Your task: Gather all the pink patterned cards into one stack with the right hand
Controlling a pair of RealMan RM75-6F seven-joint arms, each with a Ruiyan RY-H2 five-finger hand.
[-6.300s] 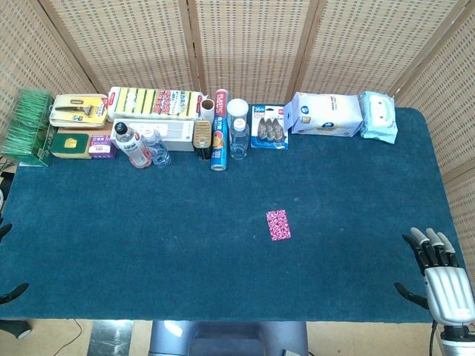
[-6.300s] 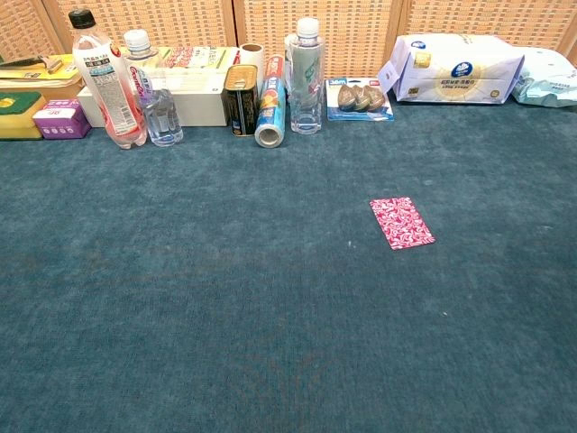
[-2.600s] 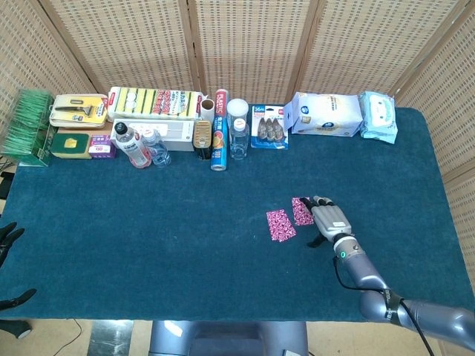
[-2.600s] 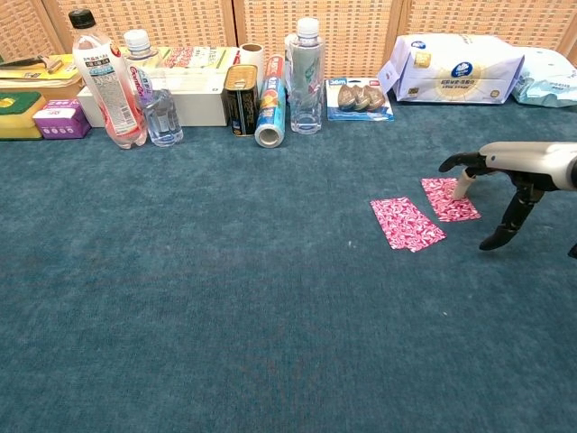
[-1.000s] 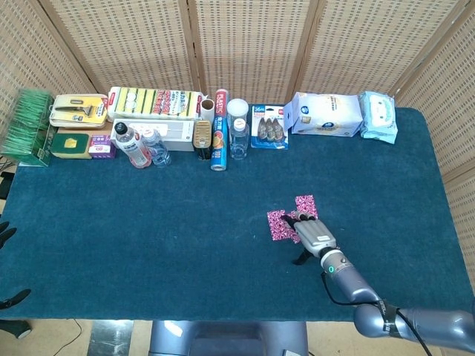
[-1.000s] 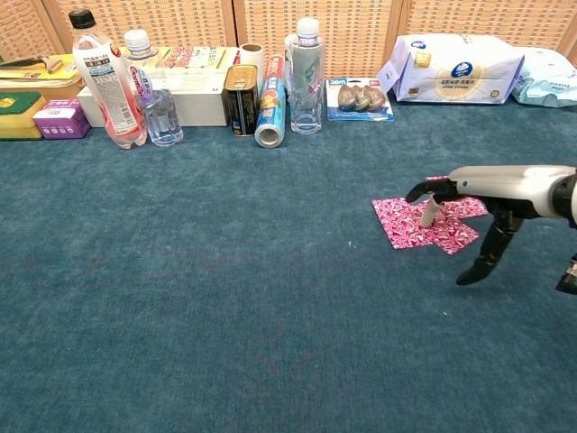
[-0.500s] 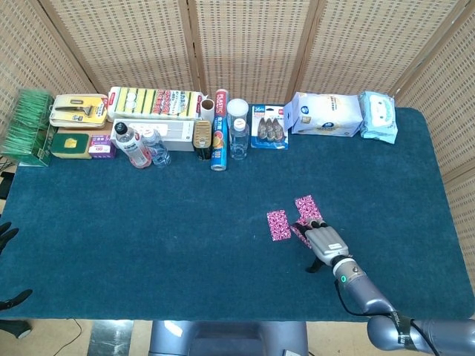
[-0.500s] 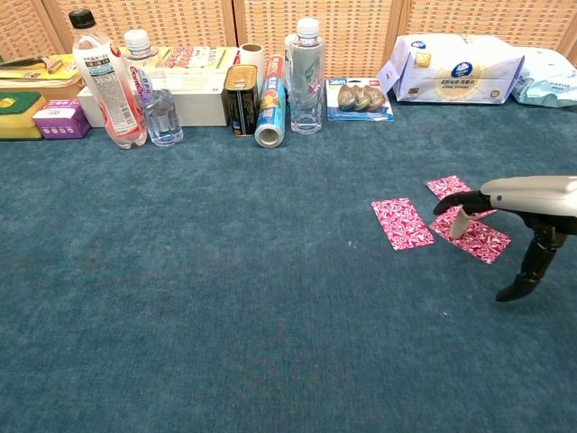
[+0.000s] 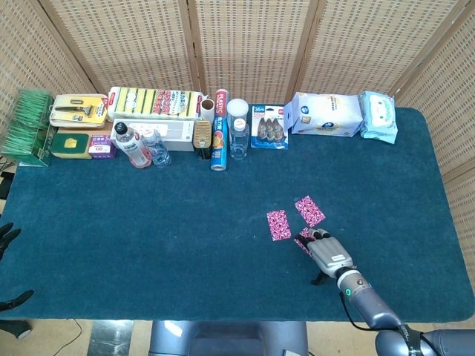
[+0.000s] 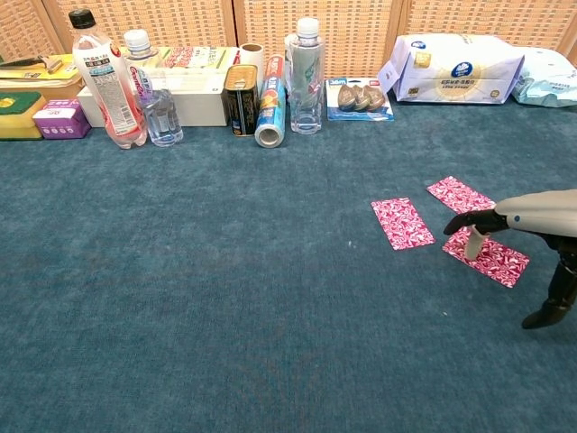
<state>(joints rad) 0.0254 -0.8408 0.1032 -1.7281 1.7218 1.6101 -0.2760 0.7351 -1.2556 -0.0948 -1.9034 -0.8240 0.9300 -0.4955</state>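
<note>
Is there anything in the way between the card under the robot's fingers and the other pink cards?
Nothing visible. Only bare blue cloth lies between the near card under the right hand and the left card or the far card.

Left hand (image 9: 7,236) (mostly off-frame)

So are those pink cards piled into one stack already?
No, in the chest view three pink patterned cards lie apart on the blue table cloth, the right hand touching the nearest one.
</note>
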